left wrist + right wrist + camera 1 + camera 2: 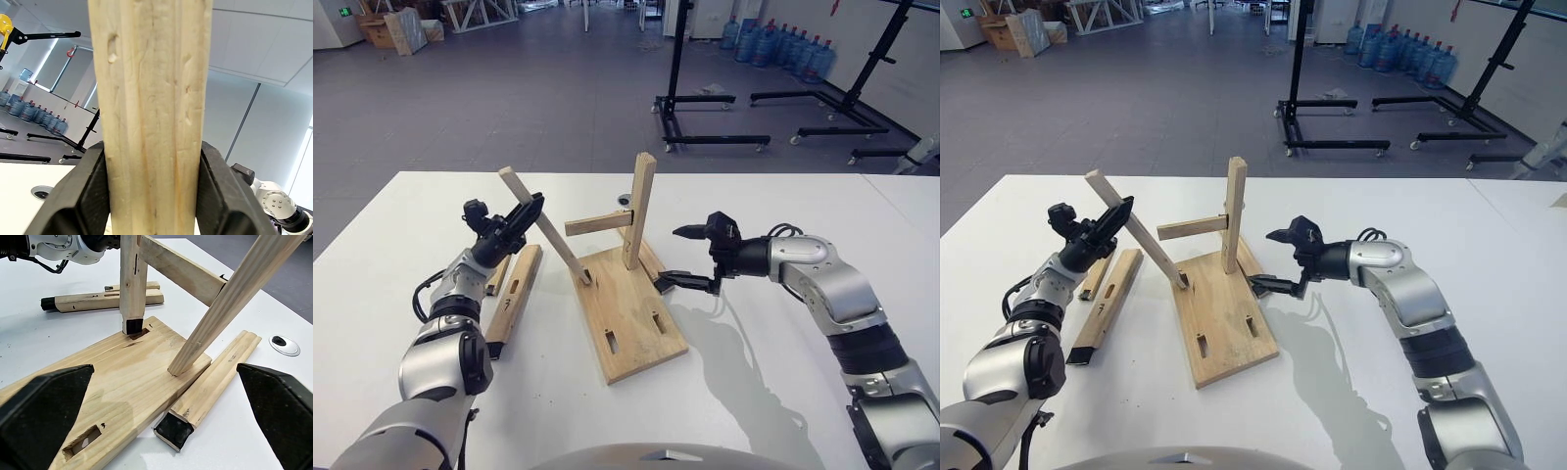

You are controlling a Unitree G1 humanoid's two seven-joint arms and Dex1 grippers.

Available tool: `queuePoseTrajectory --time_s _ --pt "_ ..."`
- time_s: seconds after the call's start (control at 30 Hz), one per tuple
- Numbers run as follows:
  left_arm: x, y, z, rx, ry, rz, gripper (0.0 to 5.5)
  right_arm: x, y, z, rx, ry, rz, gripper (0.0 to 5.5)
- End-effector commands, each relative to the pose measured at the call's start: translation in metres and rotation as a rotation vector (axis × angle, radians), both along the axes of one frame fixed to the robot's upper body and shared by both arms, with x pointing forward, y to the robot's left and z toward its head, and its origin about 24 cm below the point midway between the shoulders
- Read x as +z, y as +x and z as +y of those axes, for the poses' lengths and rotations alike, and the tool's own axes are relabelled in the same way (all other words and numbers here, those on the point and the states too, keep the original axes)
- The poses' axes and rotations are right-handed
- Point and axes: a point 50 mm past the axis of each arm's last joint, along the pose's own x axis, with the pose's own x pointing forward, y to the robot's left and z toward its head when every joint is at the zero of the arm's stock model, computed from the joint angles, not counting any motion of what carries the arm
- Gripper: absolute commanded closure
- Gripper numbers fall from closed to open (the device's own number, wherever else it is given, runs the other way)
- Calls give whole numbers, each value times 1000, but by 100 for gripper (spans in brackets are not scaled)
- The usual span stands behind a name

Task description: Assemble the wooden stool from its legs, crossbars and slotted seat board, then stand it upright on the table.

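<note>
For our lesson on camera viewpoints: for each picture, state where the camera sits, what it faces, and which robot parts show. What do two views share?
Left eye view: on the head, facing down at the table; both arms show.
Right eye view: beside it; shares that scene and arms.
Left wrist view: on that wrist, facing the tilted leg clamped in the left gripper.
Right wrist view: on that wrist, facing the seat board between the fingers of the open right gripper.

Both ends of the gripped leg (151,117) are cut off in the left wrist view.
</note>
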Motion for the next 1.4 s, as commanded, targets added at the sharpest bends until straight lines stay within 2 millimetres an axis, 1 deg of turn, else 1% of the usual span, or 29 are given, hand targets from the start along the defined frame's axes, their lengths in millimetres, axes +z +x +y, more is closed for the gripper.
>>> queuePoseTrajectory --time_s 0.03,0.17,0.33,0.47,0.6,0.67,0.83,0.93,1.03,1.2,1.4 --pt "0 4 -4 -2 37 20 349 -1 -2 3 5 -6 -12 10" --pt "0 5 -4 4 55 35 349 -3 -3 3 1 -4 -10 10" --pt "2 10 -10 6 78 30 349 -5 -4 5 -1 0 -5 10" --pt "-2 8 -15 -36 172 28 349 -6 -6 6 0 2 -1 10" --pt "2 8 -15 -83 175 33 349 -7 -6 7 0 3 3 10" --pt "0 6 -15 -117 198 44 349 -8 -6 8 2 4 5 10" --pt "7 7 -13 -160 114 54 349 -9 -8 8 -5 8 7 10" --pt "11 9 -10 -144 101 48 349 -10 -9 10 -4 13 9 10" --pt "9 9 -12 -133 156 30 349 -10 -9 12 -2 15 9 10" --pt "-2 6 -14 -107 292 30 349 -11 -9 12 -2 12 10 10" --pt "-3 3 -16 -144 413 -11 349 -13 -11 13 -5 13 10 10"
